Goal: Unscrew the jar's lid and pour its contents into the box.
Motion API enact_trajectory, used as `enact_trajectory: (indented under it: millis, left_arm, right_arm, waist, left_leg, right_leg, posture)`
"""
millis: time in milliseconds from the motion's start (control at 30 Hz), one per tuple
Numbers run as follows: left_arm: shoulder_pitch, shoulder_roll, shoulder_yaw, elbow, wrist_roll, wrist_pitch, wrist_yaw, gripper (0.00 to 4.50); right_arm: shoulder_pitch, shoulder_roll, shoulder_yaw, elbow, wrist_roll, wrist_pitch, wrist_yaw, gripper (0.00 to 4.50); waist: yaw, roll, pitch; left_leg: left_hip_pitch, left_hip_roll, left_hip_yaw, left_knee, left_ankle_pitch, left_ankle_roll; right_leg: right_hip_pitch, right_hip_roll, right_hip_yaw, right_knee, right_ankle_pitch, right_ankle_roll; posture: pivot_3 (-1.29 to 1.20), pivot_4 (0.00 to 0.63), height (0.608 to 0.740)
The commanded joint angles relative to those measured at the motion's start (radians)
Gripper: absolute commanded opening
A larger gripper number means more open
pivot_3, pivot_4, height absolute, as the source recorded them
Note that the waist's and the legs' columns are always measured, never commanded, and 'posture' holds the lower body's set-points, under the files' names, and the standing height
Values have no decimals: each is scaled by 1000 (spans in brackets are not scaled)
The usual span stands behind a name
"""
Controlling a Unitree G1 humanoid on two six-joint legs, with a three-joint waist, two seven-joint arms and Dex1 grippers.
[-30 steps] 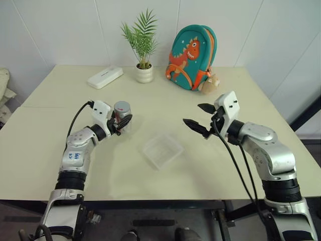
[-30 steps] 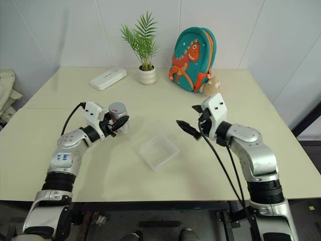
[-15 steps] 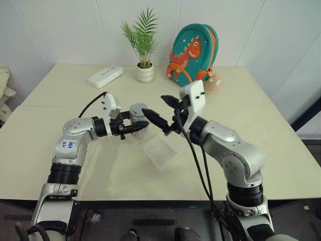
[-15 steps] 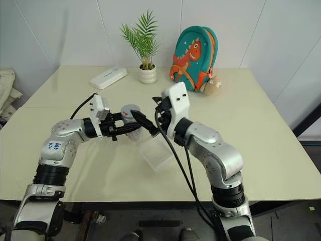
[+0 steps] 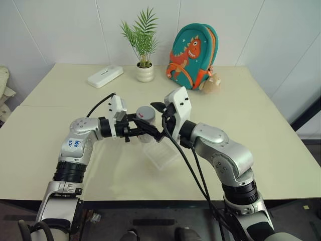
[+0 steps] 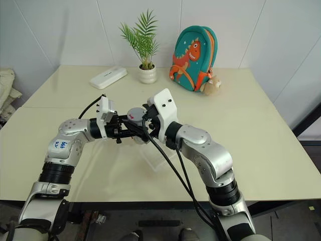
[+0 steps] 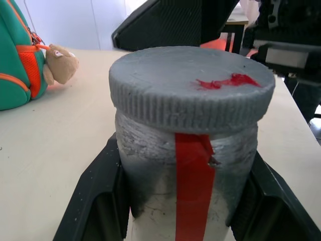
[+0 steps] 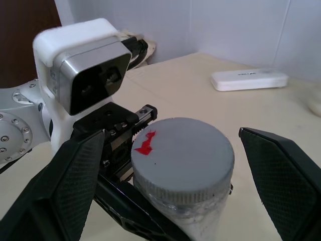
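jar [image 5: 146, 124] sits clamped in my left tool [image 5: 150, 131], lifted off the tabletop [image 5: 261, 125] and held upright over the left edge of the box [image 5: 163, 153]. the lid [image 7: 191, 86] is on it, grey with a red smear on top, and a red strip runs down the jar's side. i cannot make out the contents through the cloudy wall.

what has changed in the last second: both arms have swung inward. a second ago the left tool held the jar out to the left of the box and my right tool [image 8: 165, 165] hung well off to the right; now the two meet in the middle. in the right wrist view its two fingers [image 8: 72, 170] stand wide apart, one on each side of the lid, neither touching it as far as i can see.

i read that as the approach being done and the unscrewing not yet begun. next i'd need to close the right tool on the lid's ribbed rim and twist while the left keeps the jar from turning. the risk i see is the jar slipping round in the left grip instead of the lid loosening.
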Motion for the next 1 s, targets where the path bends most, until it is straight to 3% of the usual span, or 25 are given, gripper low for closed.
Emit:
enact_trajectory:
  millis: [33, 433, 533, 667, 867, 1000]
  left_arm:
    - [-33, -3, 13, -41, -27, -5, -6, 2006]
    - [-19, -14, 8, -58, -32, -5, -3, 2006]
    - [-15, -16, 8, -61, -32, -2, 2, 2007]
    - [-2, -16, 8, -68, -35, 5, 2, 2007]
    - [30, 3, 13, -75, -48, 33, -18, 2007]
    - [28, 13, 18, -46, -53, 29, -43, 2007]
  right_arm:
    - [-31, 11, 1, -2, -4, -34, 12, 4500]
    - [-44, 25, 1, 21, -23, -67, 15, 4500]
    - [-46, 32, -3, 18, -29, -73, 6, 3886]
    - [-47, 36, -4, 14, -28, -72, 14, 2685]
    - [-57, 42, -35, -15, 39, -39, 56, 2668]
    - [-61, 8, -21, -50, 120, -8, 171, 2668]
  waist:
    - [0, 0, 0]
    - [-1, 0, 0]
    - [-1, 0, 0]
    - [-1, 0, 0]
    - [-1, 0, 0]
    - [0, 0, 0]
  left_leg:
    - [0, 0, 0, 0, 0, 0]
    - [0, 0, 0, 0, 0, 0]
    - [0, 0, 0, 0, 0, 0]
    - [0, 0, 0, 0, 0, 0]
    - [0, 0, 0, 0, 0, 0]
    - [0, 0, 0, 0, 0, 0]
  right_leg:
    - [0, 0, 0, 0, 0, 0]
    - [0, 0, 0, 0, 0, 0]
    - [0, 0, 0, 0, 0, 0]
    - [0, 0, 0, 0, 0, 0]
    - [-1, 0, 0, 0, 0, 0]
    - [-1, 0, 0, 0, 0, 0]
  posture:
    - [0, 150, 740]
    - [0, 150, 740]
    - [0, 150, 740]
    - [0, 150, 740]
    - [0, 150, 740]
    - [0, 150, 740]
